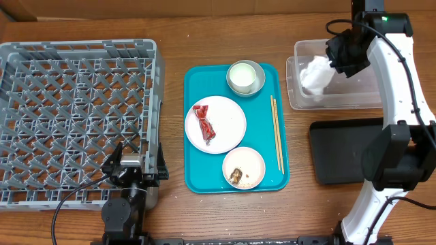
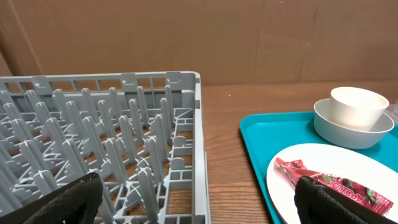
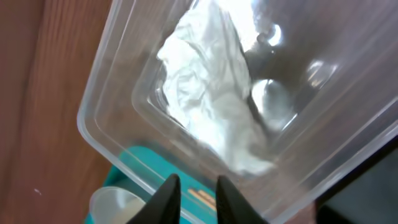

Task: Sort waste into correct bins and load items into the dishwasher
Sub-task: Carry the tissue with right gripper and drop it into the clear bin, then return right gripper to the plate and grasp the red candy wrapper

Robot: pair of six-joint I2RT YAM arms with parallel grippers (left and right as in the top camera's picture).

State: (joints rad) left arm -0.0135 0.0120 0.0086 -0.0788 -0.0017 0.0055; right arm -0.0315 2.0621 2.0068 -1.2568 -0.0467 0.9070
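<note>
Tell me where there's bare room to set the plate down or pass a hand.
The grey rack holds nothing anywhere on its grid. The black tray is bare where visible. Bare table strips run between rack and teal tray, and between teal tray and clear tub. The teal tray itself is crowded: plate, far bowl, near bowl, chopsticks.

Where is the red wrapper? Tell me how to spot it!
Find the big teal tray. In its middle sits a flat white plate, the widest dish there, and the red wrapper lies on the plate's left half. It is crinkled, long and the only red thing; the bowl nearby holds a brown lump instead.
</note>
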